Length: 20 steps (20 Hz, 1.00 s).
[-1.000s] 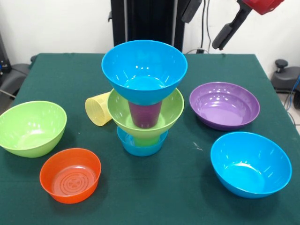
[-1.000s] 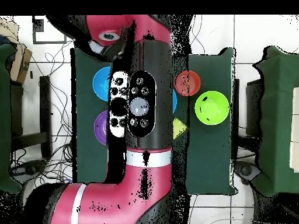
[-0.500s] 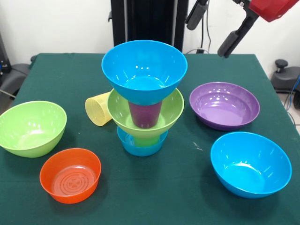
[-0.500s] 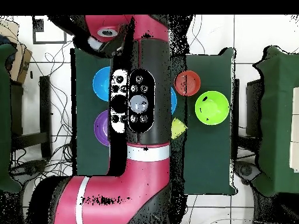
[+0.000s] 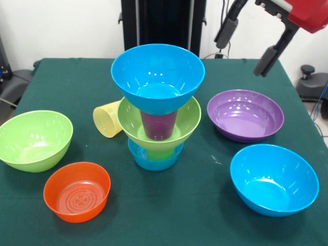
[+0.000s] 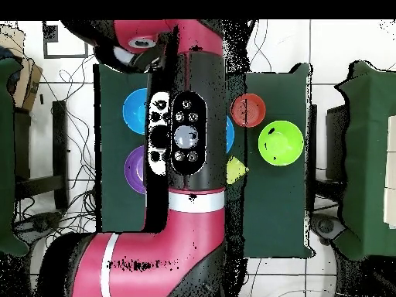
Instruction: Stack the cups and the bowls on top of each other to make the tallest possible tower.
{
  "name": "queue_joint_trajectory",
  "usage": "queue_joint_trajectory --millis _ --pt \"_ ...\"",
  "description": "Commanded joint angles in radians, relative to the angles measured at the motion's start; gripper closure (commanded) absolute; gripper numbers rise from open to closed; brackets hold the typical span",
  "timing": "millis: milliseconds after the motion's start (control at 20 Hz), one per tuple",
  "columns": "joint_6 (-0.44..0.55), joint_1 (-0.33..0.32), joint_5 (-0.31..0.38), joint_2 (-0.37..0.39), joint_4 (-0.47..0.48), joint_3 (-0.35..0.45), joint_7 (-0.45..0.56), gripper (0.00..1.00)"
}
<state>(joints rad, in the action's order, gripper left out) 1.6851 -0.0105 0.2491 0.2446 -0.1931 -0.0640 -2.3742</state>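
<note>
On the green tabletop (image 5: 61, 82), the purple bowl (image 5: 245, 115) sits farther back than the tool (image 5: 248, 43), which hangs high with fingers wide apart.

Table cloth (image 5: 66, 82): dark green, plain.
Tower (image 5: 158, 107), bottom to top: small blue bowl (image 5: 154, 160), green cup (image 5: 160, 151) (only a sliver shows), lime green bowl (image 5: 185, 123), dark purple cup (image 5: 158, 126), bright blue bowl (image 5: 158, 74).
Yellow cup (image 5: 106, 119): pale translucent yellow, faint dotted texture.
Loose lime green bowl (image 5: 34, 139): same lime as the one in the tower.
Orange bowl (image 5: 77, 190): orange, concentric rings on its floor.
Purple bowl (image 5: 245, 115): glossy violet.
Loose blue bowl (image 5: 272, 178): bright blue, white glare spots.
Gripper (image 5: 246, 43): black fingers under a red body.
Arm (image 6: 186, 201): red with black panel and white band.
</note>
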Motion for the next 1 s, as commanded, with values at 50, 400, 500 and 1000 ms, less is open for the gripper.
queue_joint_trajectory --millis 50,400,500,1000 --pt "-0.081 -0.004 -0.019 0.018 -0.144 0.053 0.160 0.00" --pt "-0.125 0.004 -0.040 0.021 -0.162 0.041 0.139 0.00" --pt "-0.131 0.005 -0.049 0.021 -0.165 0.041 0.139 0.00" --pt "-0.232 0.004 -0.080 0.048 -0.264 0.032 0.115 0.00"
